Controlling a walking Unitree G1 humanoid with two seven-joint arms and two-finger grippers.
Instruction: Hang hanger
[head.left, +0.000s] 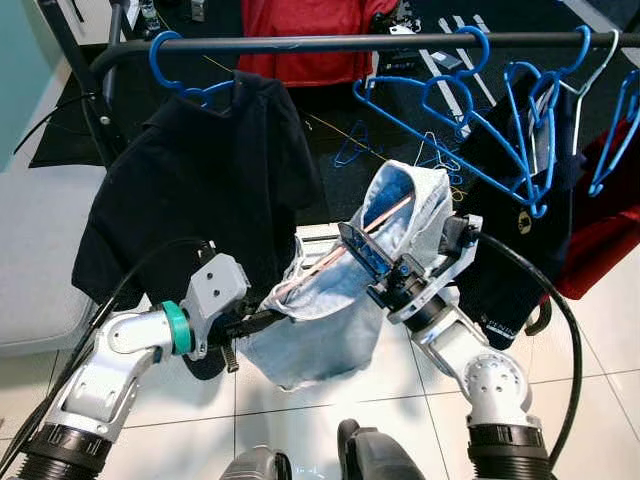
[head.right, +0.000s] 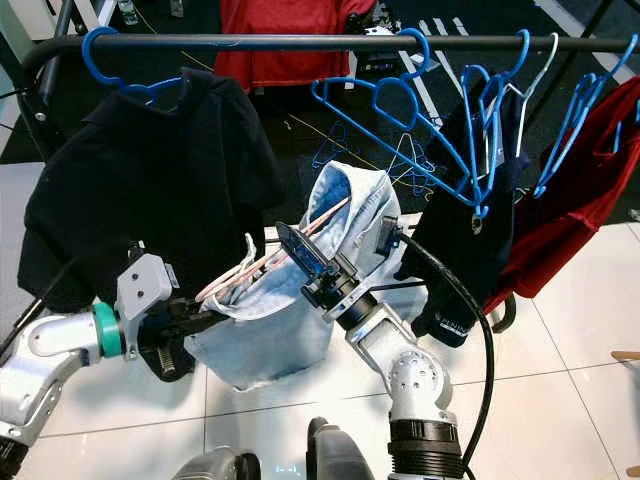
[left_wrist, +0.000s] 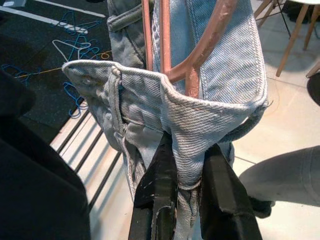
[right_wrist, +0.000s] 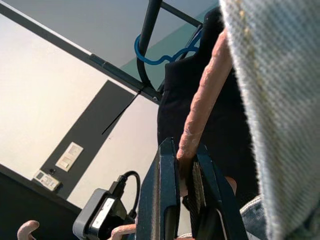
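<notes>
A light blue denim garment (head.left: 330, 310) hangs on a pink hanger (head.left: 345, 250) between my two arms, below the black clothes rail (head.left: 330, 43). My left gripper (left_wrist: 182, 165) is shut on the denim waistband (left_wrist: 200, 130), low on the left. My right gripper (right_wrist: 185, 170) is shut on the pink hanger's bar (right_wrist: 205, 105), at the middle of the scene (head.left: 365, 255). The hanger's hook is hidden. The garment sits well under the rail, in the gap between a black shirt (head.left: 200, 190) and a cluster of blue hangers (head.left: 480, 110).
The black shirt hangs on a blue hanger (head.left: 175, 70) at the rail's left. A dark garment (head.left: 520, 240) and a red one (head.left: 605, 230) hang on the right. Loose hangers (head.left: 350, 150) lie on the dark floor behind. White tiles (head.left: 400, 380) lie below.
</notes>
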